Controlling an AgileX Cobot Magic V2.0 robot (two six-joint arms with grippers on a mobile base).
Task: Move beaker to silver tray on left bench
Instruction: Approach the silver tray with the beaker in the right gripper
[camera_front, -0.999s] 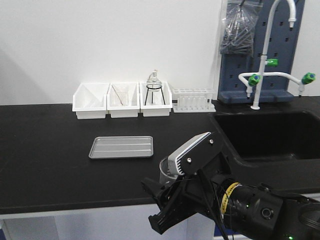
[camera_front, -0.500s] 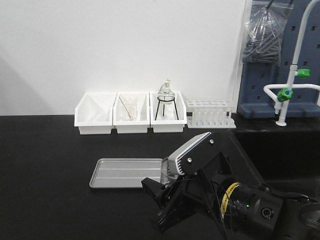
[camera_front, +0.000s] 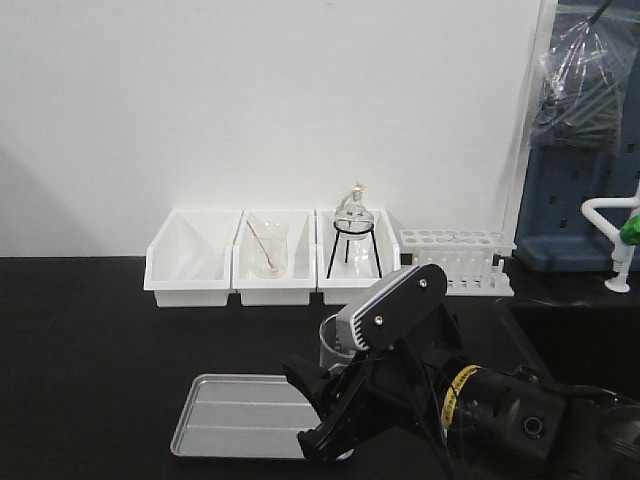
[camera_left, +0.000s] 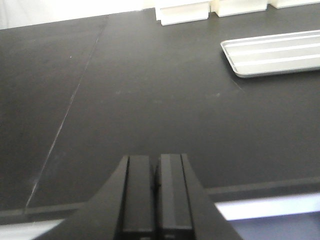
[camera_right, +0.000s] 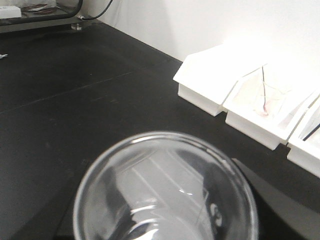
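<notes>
My right fingers (camera_front: 330, 415) are clamping the small glass beaker (camera_front: 333, 340), holding it off the tabletop (camera_front: 90, 350) over the right end of the silver tray (camera_front: 230, 430). The tray's ridges are showing through the glass at my wrist. My left fingers (camera_left: 137, 195) are pressing together on nothing. Three white bins (camera_front: 190, 270) are lining the wall. The middle one is carrying a beaker with a pinkish rod (camera_front: 265, 255), the right one a round flask on a black wire stand (camera_front: 352, 230). One test-tube rack (camera_front: 455, 262) is sitting beside them.
</notes>
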